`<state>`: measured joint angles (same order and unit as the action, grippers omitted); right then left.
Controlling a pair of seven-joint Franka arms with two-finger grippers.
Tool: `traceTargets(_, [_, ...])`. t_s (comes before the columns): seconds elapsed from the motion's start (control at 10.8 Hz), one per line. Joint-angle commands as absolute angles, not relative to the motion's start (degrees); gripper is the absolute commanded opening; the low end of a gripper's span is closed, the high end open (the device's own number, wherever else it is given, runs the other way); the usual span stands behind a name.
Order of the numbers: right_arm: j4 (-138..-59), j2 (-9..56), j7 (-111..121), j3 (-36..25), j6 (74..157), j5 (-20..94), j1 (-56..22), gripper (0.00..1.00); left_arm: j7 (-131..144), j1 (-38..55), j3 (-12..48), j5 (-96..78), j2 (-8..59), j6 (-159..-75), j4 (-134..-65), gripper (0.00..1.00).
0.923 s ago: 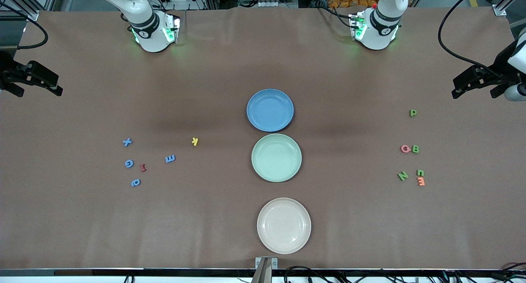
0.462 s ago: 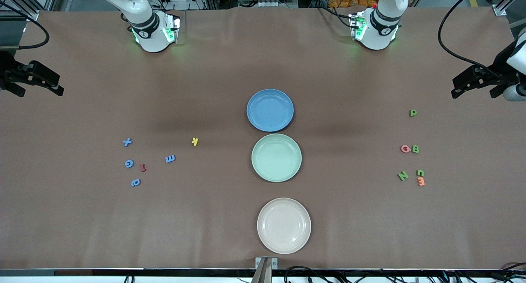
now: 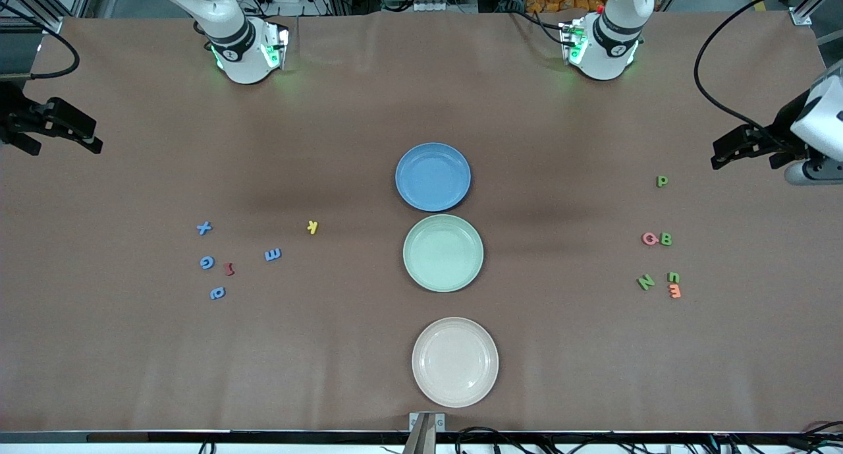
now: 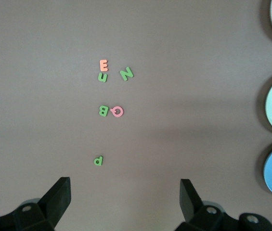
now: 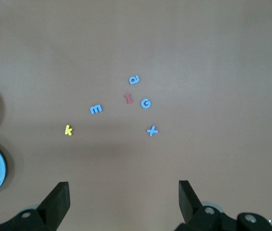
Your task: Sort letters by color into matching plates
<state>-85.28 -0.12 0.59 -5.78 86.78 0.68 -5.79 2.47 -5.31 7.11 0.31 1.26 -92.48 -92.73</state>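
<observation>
The left pincer (image 3: 724, 156) hangs spread and empty over the table (image 3: 560, 348), near the green P (image 3: 662, 181). It should drop squarely over that letter before carrying it to the green plate (image 3: 443, 253). The right pincer (image 3: 85, 141), also spread, waits.

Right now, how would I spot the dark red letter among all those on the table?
Start at the green plate and look toward the right arm's end of the table, to the loose cluster of blue letters. The dark red letter lies amid them, the only one there that is red.
</observation>
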Motion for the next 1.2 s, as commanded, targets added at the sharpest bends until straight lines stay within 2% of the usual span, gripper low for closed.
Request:
traceTargets(0.0, [-86.0,-0.5,0.4,-5.4,86.7,1.1,-5.3,1.0,0.7,-6.9,7.2,1.8,1.5,-99.4,-98.8,1.0])
traceTargets(0.28, [-89.8,-0.5,0.1,-5.4,89.7,1.5,-5.1,1.0,0.7,-7.9,7.2,3.8,4.5,-108.3,-104.8,1.0])
traceTargets(1.11, [-111.0,0.2,16.7,-5.4,111.9,1.5,-2.1,1.0,1.0,-14.6,7.5,7.7,4.8,-120.5,-123.3,1.0])
